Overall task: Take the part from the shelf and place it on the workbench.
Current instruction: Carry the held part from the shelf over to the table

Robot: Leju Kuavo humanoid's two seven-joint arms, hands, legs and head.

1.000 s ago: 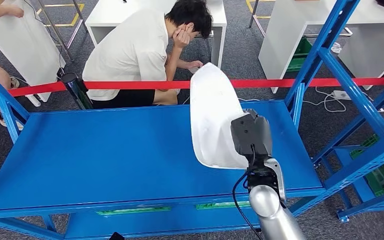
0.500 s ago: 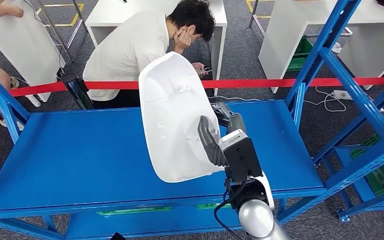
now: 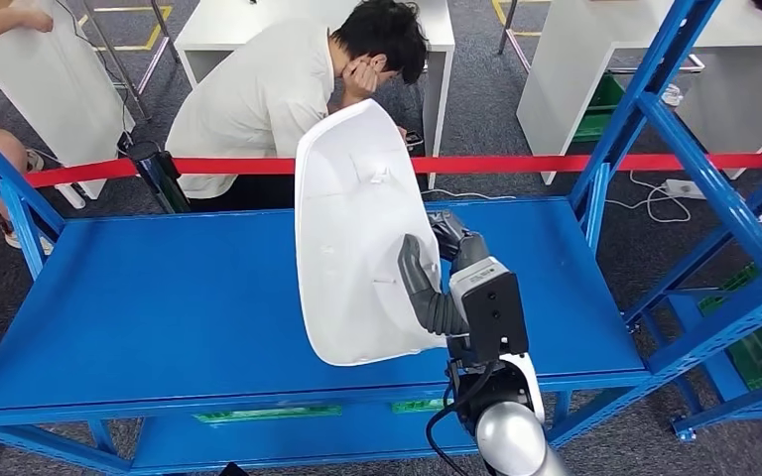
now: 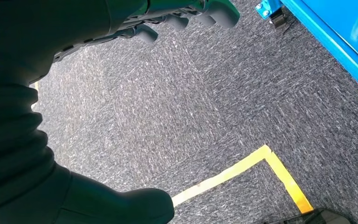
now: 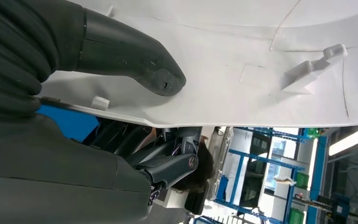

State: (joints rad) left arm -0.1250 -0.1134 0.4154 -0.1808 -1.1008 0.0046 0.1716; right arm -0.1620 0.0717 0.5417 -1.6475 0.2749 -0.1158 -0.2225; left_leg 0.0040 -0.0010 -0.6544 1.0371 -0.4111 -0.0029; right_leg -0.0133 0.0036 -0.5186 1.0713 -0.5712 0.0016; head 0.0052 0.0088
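Right hand fingers clamp the white part above the shelf; left fingers seemingly curled.

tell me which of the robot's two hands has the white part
The right hand: it grips the white part above the blue shelf. The left hand hangs over the grey carpet, holding nothing.

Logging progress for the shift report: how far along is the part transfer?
Done: the right hand grips the white part, lifted above the blue shelf. In hand: carrying it. Left: setting it on the workbench. The left hand hangs over carpet.
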